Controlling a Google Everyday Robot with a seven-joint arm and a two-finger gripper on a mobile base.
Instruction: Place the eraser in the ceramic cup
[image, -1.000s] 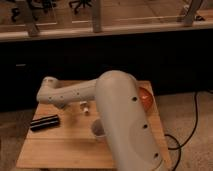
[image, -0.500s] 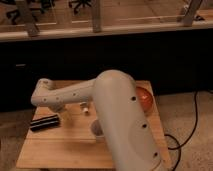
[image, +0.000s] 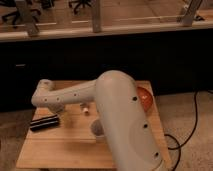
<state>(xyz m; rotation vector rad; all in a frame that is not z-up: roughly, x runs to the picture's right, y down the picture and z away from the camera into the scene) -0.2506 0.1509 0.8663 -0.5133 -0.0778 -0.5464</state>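
The eraser (image: 44, 123), a long black block, lies on the left part of the wooden table (image: 60, 150). My arm reaches left across the table, and its wrist bends down just above and right of the eraser. The gripper (image: 58, 113) hangs under the wrist, close to the eraser's right end, mostly hidden by the arm. The ceramic cup (image: 96, 129) stands near the table's middle; only its pale left side shows from behind my arm.
An orange bowl (image: 145, 98) sits at the table's right side, partly behind my arm. A small pale object (image: 86, 108) lies between the wrist and the cup. A black cable (image: 192, 125) runs over the floor on the right.
My arm has swung further left, bringing the wrist closer to the eraser. The eraser, the cup and the bowl have not moved.
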